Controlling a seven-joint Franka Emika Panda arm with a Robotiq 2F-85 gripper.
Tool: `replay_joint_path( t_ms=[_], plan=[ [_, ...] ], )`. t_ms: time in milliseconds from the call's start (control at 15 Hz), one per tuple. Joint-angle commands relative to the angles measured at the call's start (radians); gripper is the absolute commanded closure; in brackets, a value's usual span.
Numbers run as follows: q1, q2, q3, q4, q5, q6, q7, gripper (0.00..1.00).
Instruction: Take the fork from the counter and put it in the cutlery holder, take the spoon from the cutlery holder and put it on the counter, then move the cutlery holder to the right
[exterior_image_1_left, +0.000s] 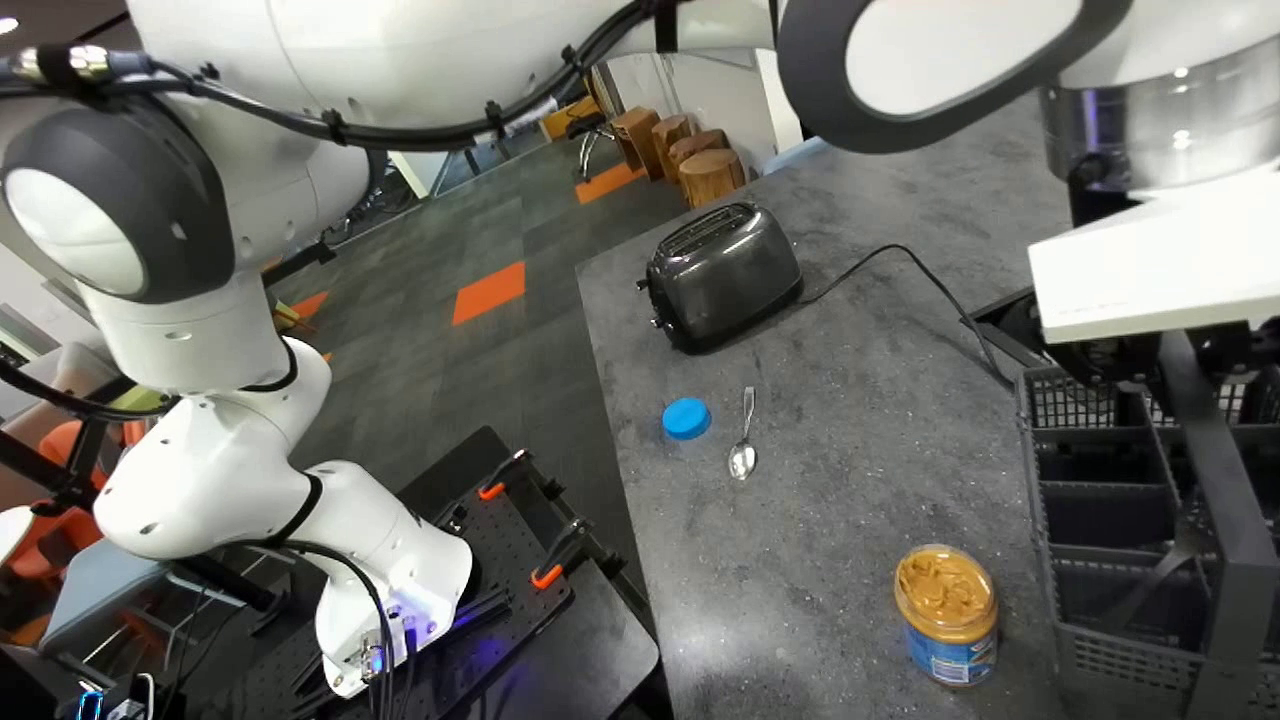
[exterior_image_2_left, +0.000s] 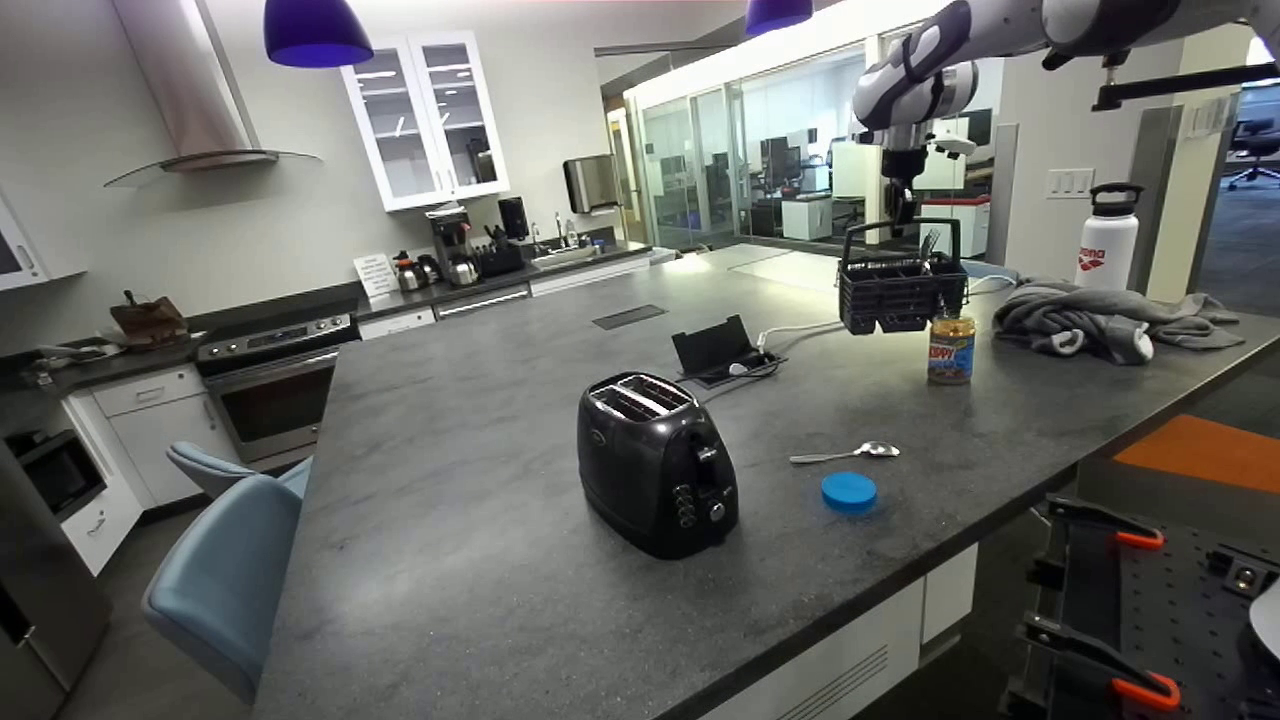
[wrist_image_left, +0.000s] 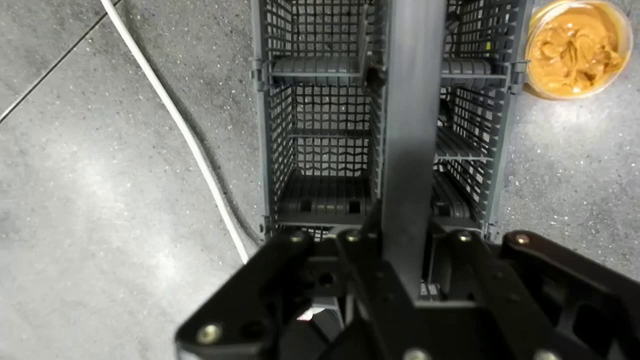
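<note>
In an exterior view the black cutlery holder (exterior_image_2_left: 890, 302) hangs or stands beside the peanut butter jar; I cannot tell whether its underside touches the dark grey counter (exterior_image_2_left: 450, 500). My gripper (exterior_image_2_left: 903, 212) points down at the top of its handle. From the wrist, the handle (wrist_image_left: 412, 115) runs between the two fingers of the gripper (wrist_image_left: 406, 227), which are shut on it. Silver tines of the fork (exterior_image_2_left: 929, 245) rise above the holder's rim. The spoon (exterior_image_1_left: 743, 445) lies flat on the counter in both exterior views, well away from the gripper.
The open peanut butter jar (wrist_image_left: 577, 50) stands close to the holder's side. Elsewhere on the counter are a blue lid (exterior_image_1_left: 687, 418), the toaster (exterior_image_2_left: 655, 465), a flat black case (exterior_image_2_left: 718, 350), a grey cloth (exterior_image_2_left: 1100, 315) and a white bottle (exterior_image_2_left: 1108, 245). A white cable (wrist_image_left: 185, 130) runs alongside the holder.
</note>
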Motion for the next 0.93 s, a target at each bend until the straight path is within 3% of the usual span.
replay_joint_path(
  t_ms=[0, 533, 867],
  plan=[
    [-0.05, 0.091, 0.034, 0.149, -0.004, -0.083, -0.054, 0.97],
    [-0.086, 0.243, 0.069, 0.336, -0.029, -0.124, -0.09, 0.97],
    [-0.076, 0.295, 0.054, 0.396, -0.021, -0.144, -0.093, 0.97]
  ],
)
